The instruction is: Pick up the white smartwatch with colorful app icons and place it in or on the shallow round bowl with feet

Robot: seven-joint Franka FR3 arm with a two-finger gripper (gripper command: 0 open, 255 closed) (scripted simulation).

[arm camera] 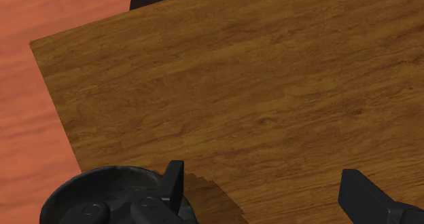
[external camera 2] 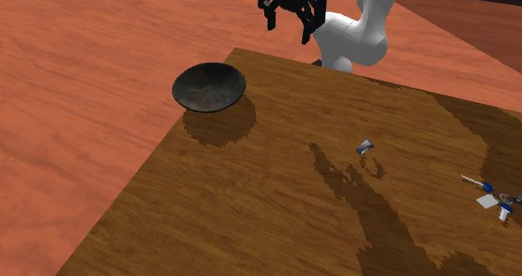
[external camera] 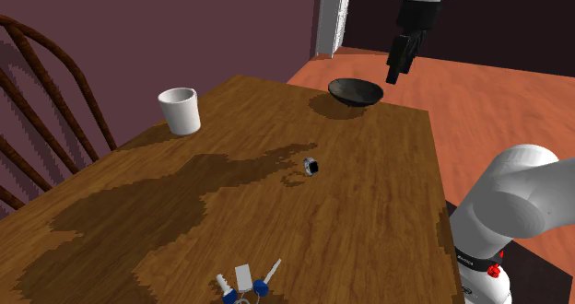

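Note:
A small white smartwatch [external camera: 310, 167] lies on the wooden table [external camera: 276, 228], near its middle; in the second exterior view the smartwatch [external camera 2: 365, 146] sits well to the right of the bowl. The dark shallow round bowl [external camera: 356, 92] stands at the table's far corner, and the bowl [external camera 2: 209, 87] holds nothing. My black gripper [external camera: 394, 70] hangs high in the air just beside the bowl, far from the watch. The gripper [external camera 2: 289, 28] is open with nothing in it. In the wrist view the gripper [arm camera: 268, 192] has its fingers wide apart, with the bowl [arm camera: 102, 195] by one finger.
A white cup [external camera: 180, 111] stands near the table's far edge at the shoulder view's left. A set of blue-handled keys [external camera: 244, 284] lies near the front edge. A wooden chair [external camera: 37, 99] stands at the left. Orange floor [external camera 2: 84, 82] surrounds the table.

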